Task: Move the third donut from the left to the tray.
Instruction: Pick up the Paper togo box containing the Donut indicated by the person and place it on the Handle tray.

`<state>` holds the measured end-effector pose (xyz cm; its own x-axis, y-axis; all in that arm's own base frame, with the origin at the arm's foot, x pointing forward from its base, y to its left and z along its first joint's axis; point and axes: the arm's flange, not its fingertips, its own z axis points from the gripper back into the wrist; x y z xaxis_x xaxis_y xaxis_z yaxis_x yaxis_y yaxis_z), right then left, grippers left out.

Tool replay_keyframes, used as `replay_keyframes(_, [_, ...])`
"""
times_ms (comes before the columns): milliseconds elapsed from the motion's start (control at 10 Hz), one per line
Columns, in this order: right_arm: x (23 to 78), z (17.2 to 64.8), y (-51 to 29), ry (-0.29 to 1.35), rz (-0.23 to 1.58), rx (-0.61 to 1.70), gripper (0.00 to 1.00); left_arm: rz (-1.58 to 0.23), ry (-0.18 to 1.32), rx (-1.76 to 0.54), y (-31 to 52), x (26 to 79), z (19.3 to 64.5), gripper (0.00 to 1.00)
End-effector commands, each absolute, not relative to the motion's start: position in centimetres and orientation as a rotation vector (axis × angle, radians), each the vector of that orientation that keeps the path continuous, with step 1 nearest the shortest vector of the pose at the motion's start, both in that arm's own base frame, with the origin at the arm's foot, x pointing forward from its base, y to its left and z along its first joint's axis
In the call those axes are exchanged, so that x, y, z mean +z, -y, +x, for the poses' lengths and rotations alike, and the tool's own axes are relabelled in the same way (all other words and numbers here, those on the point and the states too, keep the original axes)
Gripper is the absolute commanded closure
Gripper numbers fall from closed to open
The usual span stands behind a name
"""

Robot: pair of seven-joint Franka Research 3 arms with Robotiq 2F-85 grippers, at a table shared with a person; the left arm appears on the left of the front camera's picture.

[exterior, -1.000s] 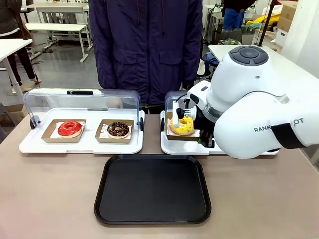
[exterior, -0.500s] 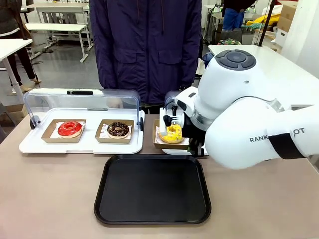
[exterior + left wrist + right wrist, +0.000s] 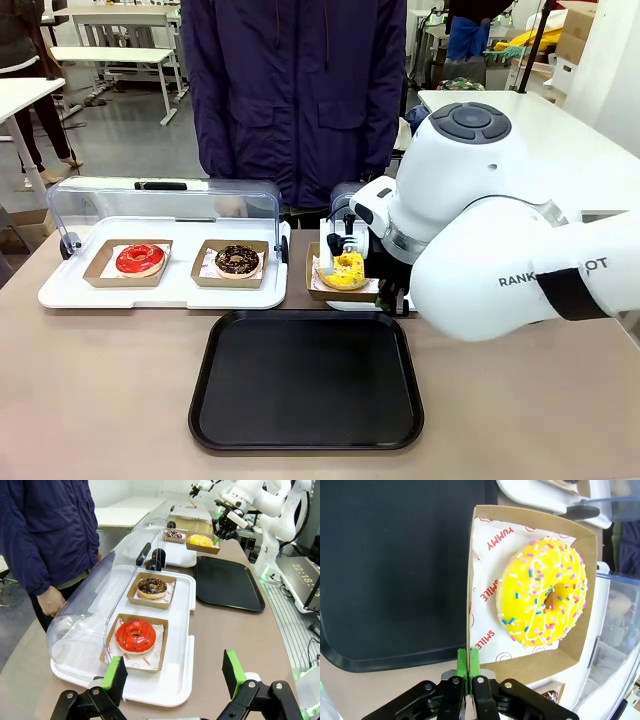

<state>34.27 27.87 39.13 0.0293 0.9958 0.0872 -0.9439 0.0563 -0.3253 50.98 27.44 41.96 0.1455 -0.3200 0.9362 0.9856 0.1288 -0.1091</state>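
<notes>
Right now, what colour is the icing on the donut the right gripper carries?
Bright yellow icing with multicoloured sprinkles, clearest in the right wrist view.

Workroom behind a brown-topped table [image 3: 100, 400].
Grey floor [image 3: 120, 130] beyond; white side tables [image 3: 110, 55] at far left, a further white table [image 3: 600, 150] at right, cardboard boxes [image 3: 575, 30] stacked in the far right corner, against a white wall [image 3: 620, 60]; even, diffuse lighting throughout.
</notes>
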Motion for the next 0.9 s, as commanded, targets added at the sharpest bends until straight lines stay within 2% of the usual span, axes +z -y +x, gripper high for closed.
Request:
replay_keyframes(0, [38.1, 31.6, -29.5, 0.356, -0.175, 1.435, 0.98, -0.942, 0.913, -1.183, -27.3, 42.2, 50.8, 0.0])
replay_keyframes(400, [36.9, 26.5, -31.3, 0.358, -0.174, 1.431, 0.98, -0.942, 0.913, -1.183, -27.3, 42.2, 50.8, 0.0])
replay_keyframes(800, [35.0, 25.1, -31.8, 0.315, -0.151, 1.476, 0.98, -0.942, 0.913, -1.183, -27.3, 42.2, 50.8, 0.0])
